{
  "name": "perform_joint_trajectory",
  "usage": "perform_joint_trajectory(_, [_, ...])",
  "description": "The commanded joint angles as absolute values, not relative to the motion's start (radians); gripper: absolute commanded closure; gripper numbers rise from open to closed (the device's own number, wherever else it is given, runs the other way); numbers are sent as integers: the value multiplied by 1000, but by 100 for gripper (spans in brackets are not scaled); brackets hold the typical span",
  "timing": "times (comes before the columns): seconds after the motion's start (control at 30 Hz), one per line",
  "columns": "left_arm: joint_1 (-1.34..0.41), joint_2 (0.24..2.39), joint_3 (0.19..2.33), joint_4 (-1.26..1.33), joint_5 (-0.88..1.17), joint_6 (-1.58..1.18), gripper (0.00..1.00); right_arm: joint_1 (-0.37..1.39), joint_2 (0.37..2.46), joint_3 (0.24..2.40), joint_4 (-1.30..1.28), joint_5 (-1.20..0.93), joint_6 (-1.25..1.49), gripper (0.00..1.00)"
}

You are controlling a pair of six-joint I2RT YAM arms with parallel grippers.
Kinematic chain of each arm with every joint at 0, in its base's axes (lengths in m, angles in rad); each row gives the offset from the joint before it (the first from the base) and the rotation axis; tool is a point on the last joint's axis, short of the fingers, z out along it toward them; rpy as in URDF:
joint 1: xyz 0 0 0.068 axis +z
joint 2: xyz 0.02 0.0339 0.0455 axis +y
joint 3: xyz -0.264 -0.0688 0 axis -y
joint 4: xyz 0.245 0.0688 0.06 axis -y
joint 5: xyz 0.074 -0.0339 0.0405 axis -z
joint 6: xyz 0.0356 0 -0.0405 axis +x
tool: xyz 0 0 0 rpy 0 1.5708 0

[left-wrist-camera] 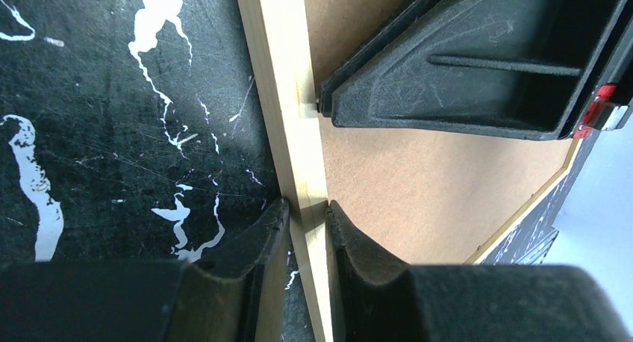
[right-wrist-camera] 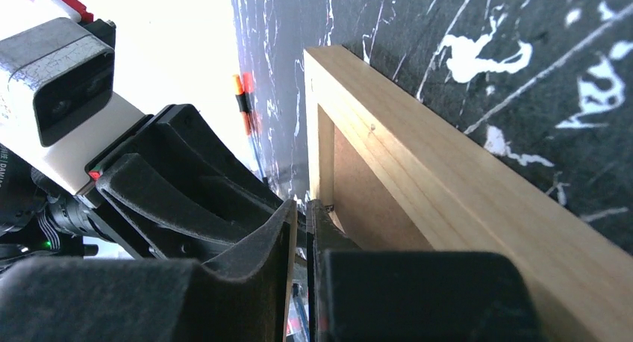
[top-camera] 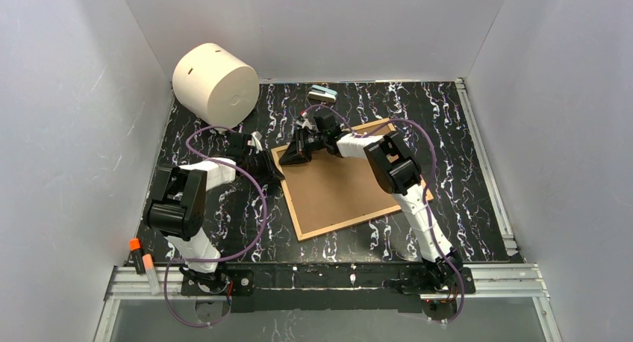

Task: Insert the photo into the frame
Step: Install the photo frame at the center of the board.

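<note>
The frame point(top-camera: 336, 189) lies back up on the black marbled table, showing its brown fibreboard back inside thin light-wood edges. My left gripper point(top-camera: 267, 165) is at the frame's left edge. In the left wrist view its jaws point(left-wrist-camera: 307, 211) are shut across the wooden rail point(left-wrist-camera: 284, 95), one finger outside it and one on the board side. My right gripper point(top-camera: 293, 157) reaches in from the right to the far-left corner. There its fingers point(right-wrist-camera: 301, 207) are at the inner edge of the same left rail of the frame point(right-wrist-camera: 418, 155), beside a small metal tab. The photo is not in view.
A big cream cylinder point(top-camera: 216, 84) lies at the back left corner. A small teal and grey object point(top-camera: 322, 94) sits at the back edge, and orange-capped markers point(top-camera: 142, 256) stand by the left arm's base. White walls close in the table on three sides.
</note>
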State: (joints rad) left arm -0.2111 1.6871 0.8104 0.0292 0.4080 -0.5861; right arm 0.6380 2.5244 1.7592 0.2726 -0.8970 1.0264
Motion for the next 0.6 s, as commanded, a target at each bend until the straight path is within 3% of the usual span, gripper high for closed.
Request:
perform_joint_trajectory(0.0, [-204,1704,754,-120,321,-535,83,652,2543,1803,283,-910,1023,82])
perform_joint_trajectory(0.57, [-201,1707,743,-112,315,-534,83,669,2542,1882,-98,-707,770,80])
